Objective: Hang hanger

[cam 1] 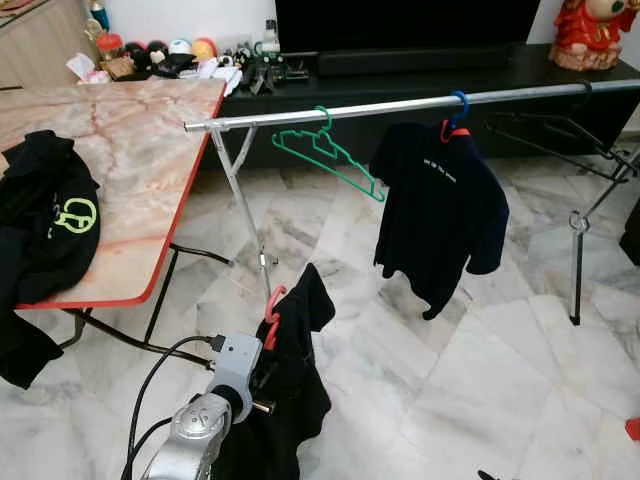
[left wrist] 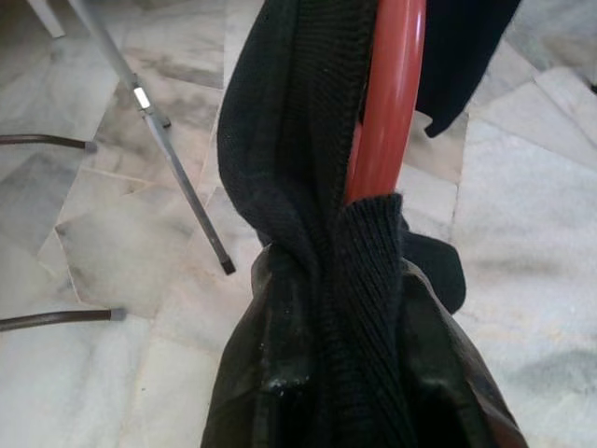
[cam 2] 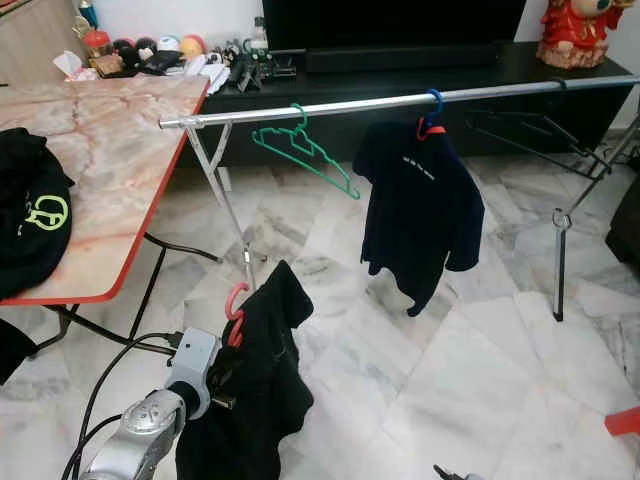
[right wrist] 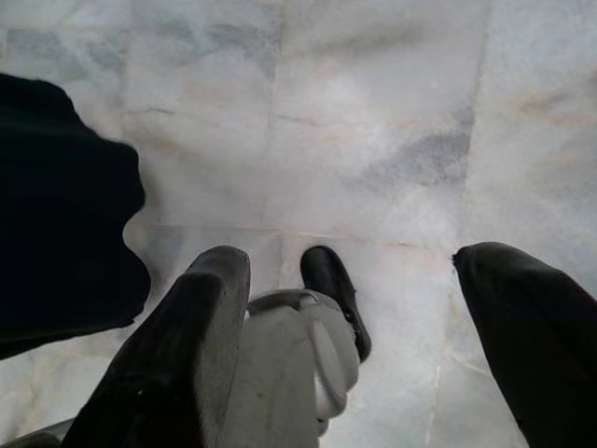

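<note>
My left gripper [cam 1: 268, 358] is shut on a red hanger [cam 1: 272, 318] that carries a black garment [cam 1: 290, 400], held low in front of me. The left wrist view shows the red hanger [left wrist: 387, 103] with the black garment [left wrist: 317, 280] wrapped over it between my fingers. Ahead runs a silver clothes rail [cam 1: 400, 105]. On it hang an empty green hanger [cam 1: 325, 150] and a black T-shirt [cam 1: 440, 210] on a blue-and-red hanger. My right gripper [right wrist: 350, 308] hangs low, open, its fingers [right wrist: 187, 345] pointing at the marble floor.
A marble-top table [cam 1: 140, 160] with a red edge stands at the left, a black garment [cam 1: 45, 215] lying on it. A black TV cabinet [cam 1: 420, 70] runs behind the rail. The rail's folding legs [cam 1: 245, 215] stand on the marble floor.
</note>
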Available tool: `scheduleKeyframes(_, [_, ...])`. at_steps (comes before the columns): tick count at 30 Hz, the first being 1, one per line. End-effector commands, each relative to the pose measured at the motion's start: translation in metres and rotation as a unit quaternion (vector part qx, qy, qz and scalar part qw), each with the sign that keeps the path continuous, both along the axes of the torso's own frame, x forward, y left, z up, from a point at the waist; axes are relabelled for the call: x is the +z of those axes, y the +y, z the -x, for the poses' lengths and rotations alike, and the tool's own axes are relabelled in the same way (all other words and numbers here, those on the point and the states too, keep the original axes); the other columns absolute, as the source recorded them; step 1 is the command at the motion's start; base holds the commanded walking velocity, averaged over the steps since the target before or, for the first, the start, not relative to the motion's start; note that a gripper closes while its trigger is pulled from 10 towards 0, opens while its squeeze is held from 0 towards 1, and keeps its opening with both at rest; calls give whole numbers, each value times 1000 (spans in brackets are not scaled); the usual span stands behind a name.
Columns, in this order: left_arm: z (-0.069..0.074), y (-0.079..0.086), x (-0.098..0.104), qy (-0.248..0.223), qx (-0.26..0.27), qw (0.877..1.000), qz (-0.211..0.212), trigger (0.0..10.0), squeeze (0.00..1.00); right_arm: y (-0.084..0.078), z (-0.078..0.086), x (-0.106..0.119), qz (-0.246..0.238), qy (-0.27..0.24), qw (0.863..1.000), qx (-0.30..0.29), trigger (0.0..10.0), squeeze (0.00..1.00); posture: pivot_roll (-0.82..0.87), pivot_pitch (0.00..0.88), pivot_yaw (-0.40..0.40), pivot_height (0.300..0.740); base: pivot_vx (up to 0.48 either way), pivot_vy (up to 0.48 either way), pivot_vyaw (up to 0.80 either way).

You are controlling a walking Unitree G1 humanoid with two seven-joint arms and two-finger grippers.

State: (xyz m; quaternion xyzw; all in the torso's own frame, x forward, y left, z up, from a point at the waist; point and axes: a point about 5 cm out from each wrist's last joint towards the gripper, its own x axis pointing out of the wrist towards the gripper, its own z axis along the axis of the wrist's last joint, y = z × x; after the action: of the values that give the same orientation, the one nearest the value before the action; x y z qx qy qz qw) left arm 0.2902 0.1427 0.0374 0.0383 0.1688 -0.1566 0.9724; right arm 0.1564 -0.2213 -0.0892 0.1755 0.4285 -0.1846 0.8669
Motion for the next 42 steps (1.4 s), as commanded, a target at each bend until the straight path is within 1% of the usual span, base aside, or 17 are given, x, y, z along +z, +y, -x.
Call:
scheduleKeyframes(1, [-5, 4, 7, -10, 10, 1000, 5, 10000, 0, 2, 4, -2, -8, 5, 1000, -7, 10000, 0, -83, 98, 54, 740, 266, 0, 0])
scheduleKeyframes(4, [-9, 5, 10, -17, 20, 1000, 11, 10000, 0, 5, -4, 1, -12, -7, 1000, 14, 10000, 0, -82, 116, 55, 740, 283, 0, 0])
scheduleKeyframes(9, [-11, 5, 14, -15, 30, 999, 24, 10000, 0, 6, -8, 2, -21, -19, 1000, 1, 10000, 0, -70, 153, 58, 740, 337, 0, 0])
scheduleKeyframes(12, [-11, 5, 15, -16, 30, 999, 25, 10000, 0, 6, -7, 2, -21, -15, 1000, 8, 10000, 0, -68, 166, 56, 740, 344, 0, 0])
scheduleKeyframes(17, [-11, 5, 15, -16, 31, 999, 26, 10000, 0, -1, 2, -1, -20, -5, 1000, -8, 10000, 0, -72, 179, 58, 740, 343, 0, 0])
scheduleKeyframes(21, [-11, 5, 14, -13, 30, 999, 26, 10000, 0, 2, 0, -1, -24, -7, 1000, -8, 10000, 0, -75, 190, 62, 740, 346, 0, 0])
scheduleKeyframes(25, [-11, 4, 15, -12, 32, 999, 28, 10000, 0, 5, -2, 0, -26, -7, 1000, 8, 10000, 0, -71, 197, 56, 740, 349, 0, 0])
scheduleKeyframes(32, [-9, 4, 15, -13, 38, 999, 30, 10000, 0, 4, -2, 0, -27, -8, 1000, 12, 10000, 0, -73, 204, 48, 740, 351, 0, 0])
scheduleKeyframes(34, [-9, 1, 16, -23, 33, 999, 29, 10000, 0, 3, -2, 0, -27, -9, 1000, 12, 10000, 0, -73, 204, 45, 740, 307, 0, 0])
scheduleKeyframes(40, [-7, -2, 14, -20, 24, 999, 26, 10000, 0, 3, -2, 0, -28, -10, 999, 11, 10000, 0, -84, 205, 53, 740, 0, 0, 0])
scheduleKeyframes(42, [-8, -3, 17, -29, 22, 999, 36, 10000, 0, 3, -2, 0, -28, -10, 999, 12, 10000, 0, -83, 203, 49, 740, 0, -240, 0])
